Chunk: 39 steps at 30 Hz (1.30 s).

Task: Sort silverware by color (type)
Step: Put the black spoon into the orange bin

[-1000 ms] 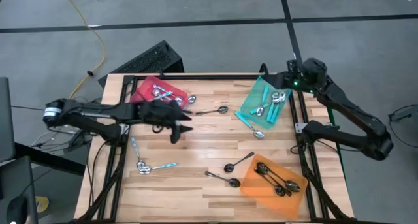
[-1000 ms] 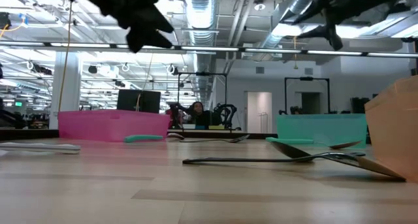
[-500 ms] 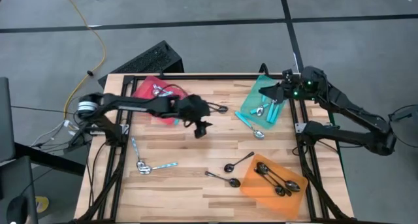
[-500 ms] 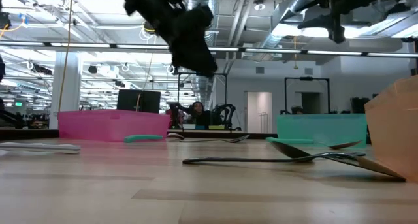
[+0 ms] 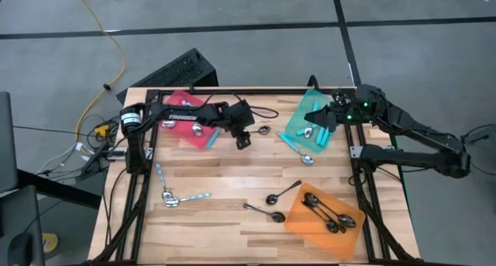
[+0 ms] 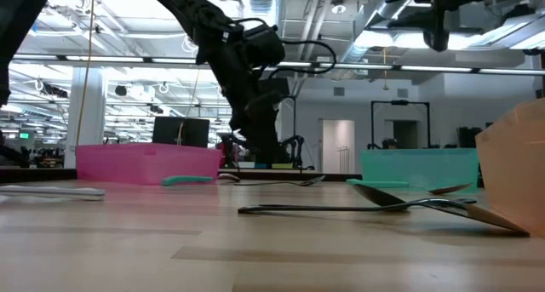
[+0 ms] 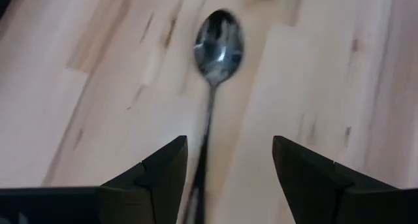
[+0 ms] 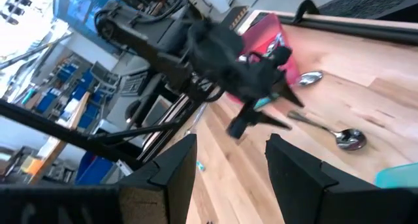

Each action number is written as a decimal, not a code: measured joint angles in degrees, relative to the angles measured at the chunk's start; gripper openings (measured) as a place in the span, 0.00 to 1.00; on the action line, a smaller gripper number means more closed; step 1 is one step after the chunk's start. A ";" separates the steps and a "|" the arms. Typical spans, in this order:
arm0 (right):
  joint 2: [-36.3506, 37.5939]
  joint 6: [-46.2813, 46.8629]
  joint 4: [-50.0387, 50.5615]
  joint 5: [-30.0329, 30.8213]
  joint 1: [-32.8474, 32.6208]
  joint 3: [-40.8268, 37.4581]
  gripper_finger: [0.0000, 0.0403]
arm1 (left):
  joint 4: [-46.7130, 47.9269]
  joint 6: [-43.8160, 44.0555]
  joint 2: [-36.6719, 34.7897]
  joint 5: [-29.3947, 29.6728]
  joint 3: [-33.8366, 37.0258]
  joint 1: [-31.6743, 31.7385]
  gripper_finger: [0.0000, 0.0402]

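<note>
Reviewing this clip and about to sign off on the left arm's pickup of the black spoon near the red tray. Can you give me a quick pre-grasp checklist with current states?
1. Left gripper open: ok, its two fingers stand apart.
2. Left gripper lined up over the black spoon: ok, the handle runs between the fingers in the left wrist view.
3. Left gripper empty: ok, nothing sits between the fingers.
4. Fingers low enough to close on the handle: not yet.
5. Spoon free of neighbours: ok, it lies alone on the table between the red tray and the teal tray.
6. Right gripper out of the way: ok, it hangs over the teal tray.
</note>
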<state>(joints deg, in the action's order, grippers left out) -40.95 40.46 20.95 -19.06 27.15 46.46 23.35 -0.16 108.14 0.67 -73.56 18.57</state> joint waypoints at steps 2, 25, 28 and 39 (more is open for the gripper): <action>0.00 -0.02 0.00 0.79 -0.86 -0.02 0.51 | -0.74 -1.16 0.25 0.08 0.01 0.57 0.52; 0.00 -0.15 0.04 1.69 -2.80 -0.02 0.51 | -6.64 -5.43 8.21 -0.30 0.07 2.37 0.51; 0.00 -0.04 0.04 1.68 -2.81 -0.02 0.51 | -5.79 -6.96 8.90 -0.22 0.07 2.20 0.47; -0.02 -0.04 0.04 1.75 -2.81 -0.02 0.51 | -4.82 -8.90 10.67 1.92 -0.11 0.57 0.09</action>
<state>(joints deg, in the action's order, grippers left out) -40.97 40.42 20.99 -17.31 24.34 46.44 18.54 -9.07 118.81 2.60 -73.67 19.15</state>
